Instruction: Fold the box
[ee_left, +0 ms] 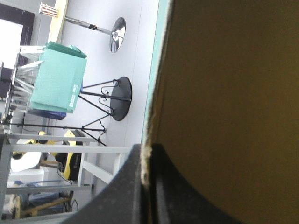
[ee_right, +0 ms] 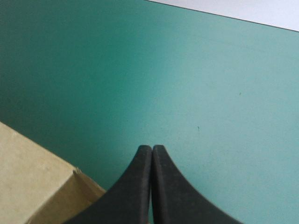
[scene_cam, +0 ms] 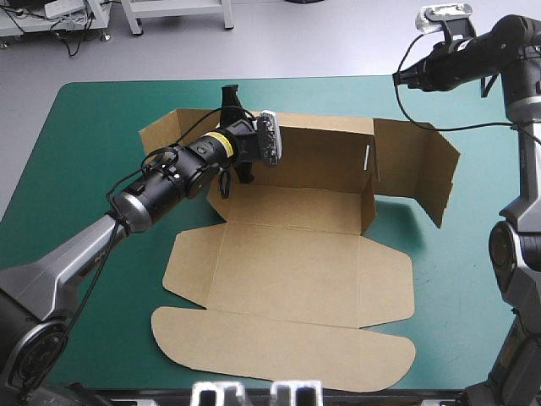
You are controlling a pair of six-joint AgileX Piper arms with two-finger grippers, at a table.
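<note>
Box [scene_cam: 287, 279] of brown board sits partly built in the middle of the desk, on the teal-green cover [scene_cam: 84, 169]. Its base panel lies flat, and beyond it a long back wall [scene_cam: 325, 156] stands upright toward the far edge. At the right end of that wall a side flap [scene_cam: 423, 169] stands up and swings outward at an angle. At the left end a smaller flap [scene_cam: 165, 131] leans out toward the far left corner. On the near side the lid [scene_cam: 287, 347] lies flat, with its rounded edge close to the near edge of the desk.

The left arm [scene_cam: 169, 182] reaches in across the left part of the box to the top of the back wall near its left end. The left jaws are all but closed on the wall's upper edge. In the wrist view the raw edge of the board runs down between the two black fingers [ee_left: 126, 186], with the brown sheet filling the side next to them.

The right arm [scene_cam: 473, 51] is raised over the far right corner of the desk, apart from the box. The right jaws are closed and empty, meeting in one pointed arch. Under them is bare cover, with a corner of the box just beside them.
</note>
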